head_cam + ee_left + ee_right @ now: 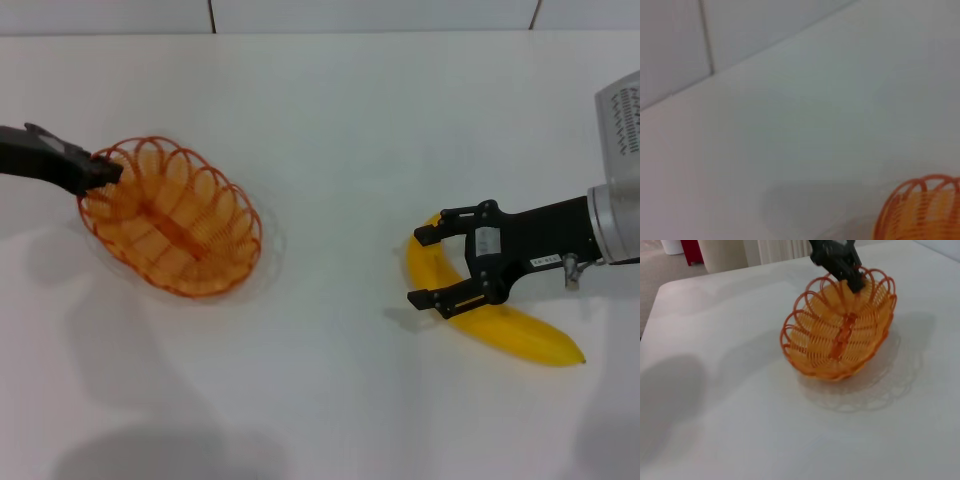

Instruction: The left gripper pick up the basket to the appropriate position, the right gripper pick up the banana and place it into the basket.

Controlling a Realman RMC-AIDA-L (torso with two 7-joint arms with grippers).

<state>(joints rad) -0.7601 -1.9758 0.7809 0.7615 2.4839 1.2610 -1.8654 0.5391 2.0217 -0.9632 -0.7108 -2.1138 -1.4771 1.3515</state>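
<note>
Head view has the right gripper (430,266) spread wide across the banana (500,318), which lies diagonally on the table (340,150) well right of the basket (170,216), whose near rim the left gripper (100,172) pinches, lifted clear by its shadow.

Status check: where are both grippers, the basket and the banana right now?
Left gripper shut on basket rim, basket tilted off table. Right gripper open, straddling banana, not closed. Path to basket unobstructed.
</note>
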